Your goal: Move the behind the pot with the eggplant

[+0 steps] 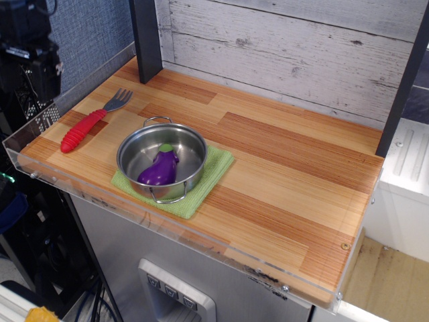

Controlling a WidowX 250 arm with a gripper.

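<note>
The steel pot [191, 149] with two wire loop handles stands on a green cloth [214, 172] at the front left of the wooden table. The purple eggplant [159, 170] with its green cap lies inside the pot, towards its front. My gripper [39, 70] is a dark shape at the far left edge of the view, beyond the table's left side, well away from the pot and above table height. Its jaws are not clear enough to tell whether they are open or shut. It holds nothing that I can see.
A fork with a red handle [83, 129] lies left of the pot. A dark post [146, 40] stands at the back left corner, another [402, 87] at the right. A clear plastic lip [20, 144] edges the table. A plank wall [281, 47] runs behind.
</note>
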